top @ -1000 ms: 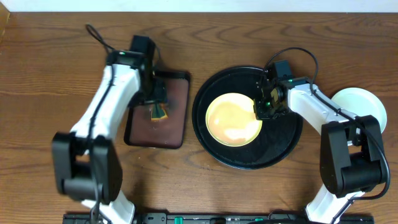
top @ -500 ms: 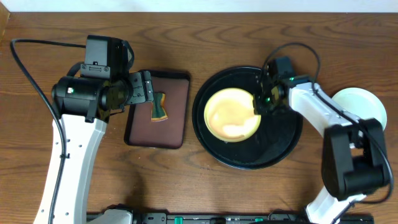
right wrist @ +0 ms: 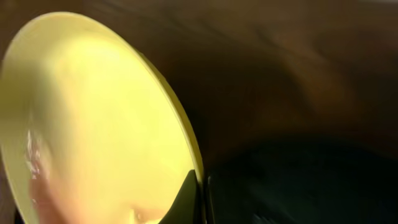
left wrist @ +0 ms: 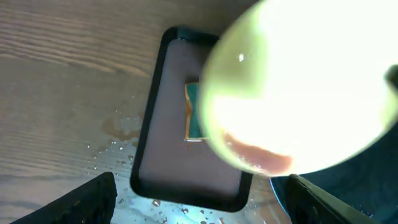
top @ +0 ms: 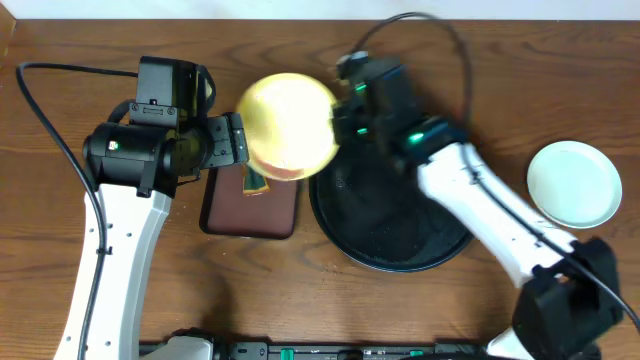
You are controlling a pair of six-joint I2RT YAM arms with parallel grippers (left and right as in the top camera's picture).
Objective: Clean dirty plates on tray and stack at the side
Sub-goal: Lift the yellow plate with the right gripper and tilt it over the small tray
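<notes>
The right gripper (top: 338, 124) is pinching the rim of the pale yellow plate (top: 289, 124), its jaws pressed together on the edge; in the right wrist view the two dark fingertips (right wrist: 191, 194) are meeting at the plate's thin lip with the plate tilting away to the left. The arm is reaching across the round black tray (top: 400, 240) and is holding the plate in the air over the gap between that tray and the brown rectangular tray (top: 235, 215), partly covering the brown tray's upper right corner. A reddish smear (top: 290, 171) is showing near the plate's lower edge. The left gripper (top: 237, 142) is hanging just beside the plate's left edge with its jaws spread wide and nothing between them; in the left wrist view its fingers (left wrist: 93, 196) are framing the brown tray, where a green-and-tan sponge (left wrist: 194, 118) is lying, half hidden by the bright plate. Water drops (left wrist: 118, 158) are glistening on the wooden table (top: 80, 40) beside that tray. A pale mint plate (top: 573, 183) is sitting on the table to the right of the black tray, well apart from both grippers.
</notes>
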